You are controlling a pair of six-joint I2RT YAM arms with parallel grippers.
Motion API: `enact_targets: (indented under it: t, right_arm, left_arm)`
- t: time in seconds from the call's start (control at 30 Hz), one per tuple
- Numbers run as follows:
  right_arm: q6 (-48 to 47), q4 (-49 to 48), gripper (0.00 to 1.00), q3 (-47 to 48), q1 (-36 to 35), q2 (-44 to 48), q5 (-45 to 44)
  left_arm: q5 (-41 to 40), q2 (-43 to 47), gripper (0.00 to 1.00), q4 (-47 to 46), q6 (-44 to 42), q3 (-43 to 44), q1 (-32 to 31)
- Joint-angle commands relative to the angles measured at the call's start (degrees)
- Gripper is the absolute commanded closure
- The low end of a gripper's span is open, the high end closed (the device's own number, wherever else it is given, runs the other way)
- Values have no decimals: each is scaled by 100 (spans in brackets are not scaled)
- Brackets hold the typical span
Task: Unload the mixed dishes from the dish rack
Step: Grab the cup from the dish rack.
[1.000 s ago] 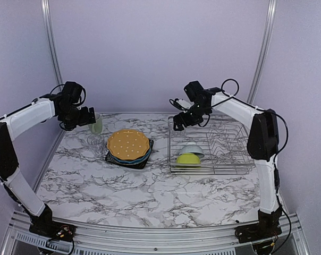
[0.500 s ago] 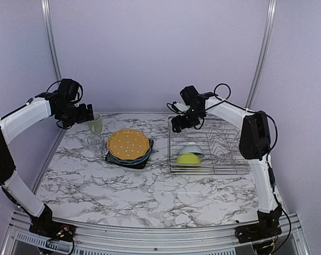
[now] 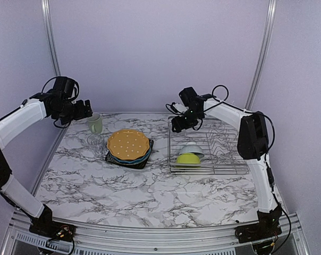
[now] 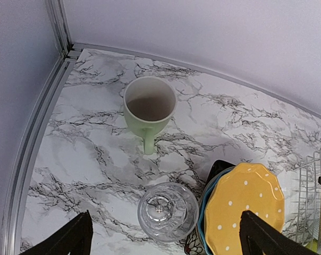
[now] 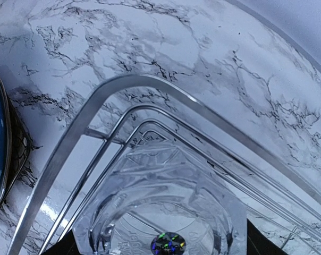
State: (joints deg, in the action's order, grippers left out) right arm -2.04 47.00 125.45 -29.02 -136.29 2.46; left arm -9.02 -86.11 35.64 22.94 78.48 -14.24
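Two arms reach to the far side: right claw over a glass in the rack, left claw spread wide above the mug.

Right claw is at the far left corner of the dish rack. A clear glass stands in that corner right under it, between the fingers, which are a bit over half open; can't tell if they touch it. Green bowl and white bowl are in the rack's near left part, white just behind green. Left claw hovers far left, fingers apart, holding nothing. Below it on the marble table: green mug upright, second glass just nearer, beside the plate stack. The stack is left of the rack: orange plate on top, blue plate under it, dark plate at the bottom.
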Motion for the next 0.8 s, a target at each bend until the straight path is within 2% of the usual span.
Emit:
enact_targets:
  t: [0.0,0.13,0.37,0.6,0.77]
  right_arm:
    - [1,-97,50,120,19,308,63]
    - [73,-59,55,-61,105,726,199]
    - [448,-57,60,-220,350,1403,951]
    - [552,130,61,-173,462,1909,1975]
    - [822,238,61,40,493,2180,3056]
  left_arm:
    - [34,532,1,-821,-107,-431,16]
    - [84,952,1,-1504,-158,-849,1]
    - [40,1239,1,-2123,-126,-1321,-158]
    - [1053,1533,1,-3415,-222,-1994,-377]
    - [1340,1772,1,-4258,-981,-2253,-839]
